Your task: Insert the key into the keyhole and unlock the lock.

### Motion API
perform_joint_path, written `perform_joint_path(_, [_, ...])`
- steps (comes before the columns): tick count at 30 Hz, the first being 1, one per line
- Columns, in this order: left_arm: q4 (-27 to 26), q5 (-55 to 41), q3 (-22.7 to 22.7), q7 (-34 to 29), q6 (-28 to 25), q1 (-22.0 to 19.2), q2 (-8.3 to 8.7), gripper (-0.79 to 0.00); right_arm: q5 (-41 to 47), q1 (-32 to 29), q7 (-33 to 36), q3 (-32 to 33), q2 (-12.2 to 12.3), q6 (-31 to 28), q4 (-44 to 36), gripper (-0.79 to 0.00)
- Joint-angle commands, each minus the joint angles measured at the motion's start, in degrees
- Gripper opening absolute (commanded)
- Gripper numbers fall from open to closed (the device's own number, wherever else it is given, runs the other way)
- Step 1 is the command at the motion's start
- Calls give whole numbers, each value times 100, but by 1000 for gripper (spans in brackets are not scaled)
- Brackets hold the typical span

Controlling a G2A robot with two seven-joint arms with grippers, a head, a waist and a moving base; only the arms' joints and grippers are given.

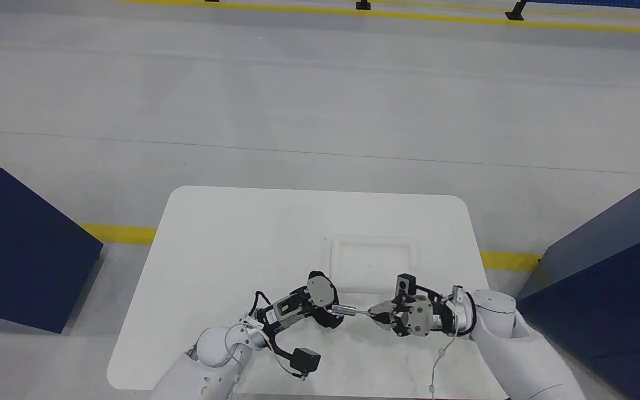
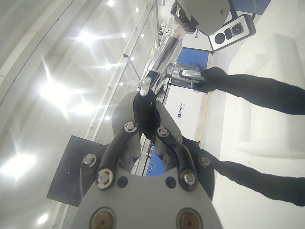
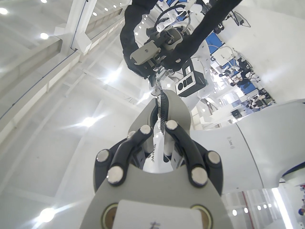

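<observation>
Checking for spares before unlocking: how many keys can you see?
1: the key, in the jaws of the right gripper, its tip at the end of the lock. Others could be hidden.

lock (image 2: 164, 55): mirror-glossy chrome metal | key (image 2: 179, 33): plain metal | table (image 1: 220, 260): smooth matt white

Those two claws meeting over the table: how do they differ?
The left gripper is shut on the lock, a thick shiny cylinder; the right gripper is shut on the key, thin and flat. The lock juts far beyond the left gripper's tips, while the key barely clears the right gripper's. Both are closed, over the table and facing each other, key tip at the lock's end.
</observation>
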Motion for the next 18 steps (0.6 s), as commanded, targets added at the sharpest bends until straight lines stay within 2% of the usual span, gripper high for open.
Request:
perform_joint_path(1, [0, 0, 0, 0, 0, 0, 0, -785, 97, -6, -81, -49, 3, 112, -16, -785])
perform_joint_path(18, [0, 0, 0, 0, 0, 0, 0, -785, 1542, 144, -1063, -689, 347, 1095, -224, -785])
